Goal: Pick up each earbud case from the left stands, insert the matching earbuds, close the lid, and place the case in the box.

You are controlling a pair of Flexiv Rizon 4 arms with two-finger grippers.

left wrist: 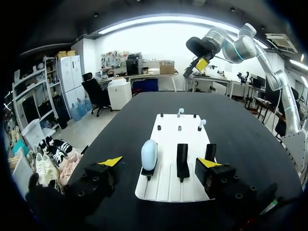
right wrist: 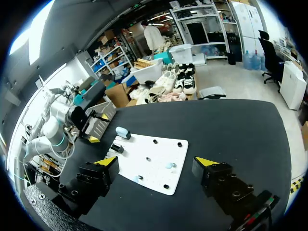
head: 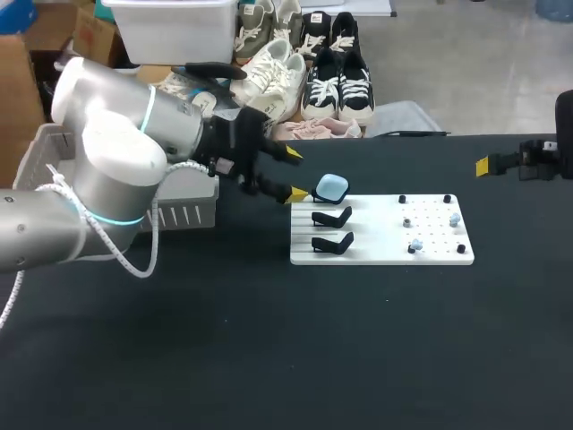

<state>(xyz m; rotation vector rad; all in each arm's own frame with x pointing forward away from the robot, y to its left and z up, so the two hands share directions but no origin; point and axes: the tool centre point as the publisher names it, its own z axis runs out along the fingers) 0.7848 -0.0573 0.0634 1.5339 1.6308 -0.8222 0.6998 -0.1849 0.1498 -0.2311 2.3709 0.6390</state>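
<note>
Left gripper [head: 295, 174] gapes wide and empty, just left of the blue case [head: 332, 187]; the case sits on the farthest stand of the white board [head: 376, 253]; right gripper [right wrist: 157, 161], also spread and empty, hangs well right of the board.

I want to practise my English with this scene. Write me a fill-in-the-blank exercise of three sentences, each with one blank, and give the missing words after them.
1. The earbud case at the left end of the white board is light ____ in colour.
2. Of the three black stands on the board, ____ are empty.
3. The left gripper, close to the earbud case, holds nothing: its fingers are ____.

Missing words: blue; two; open
</note>
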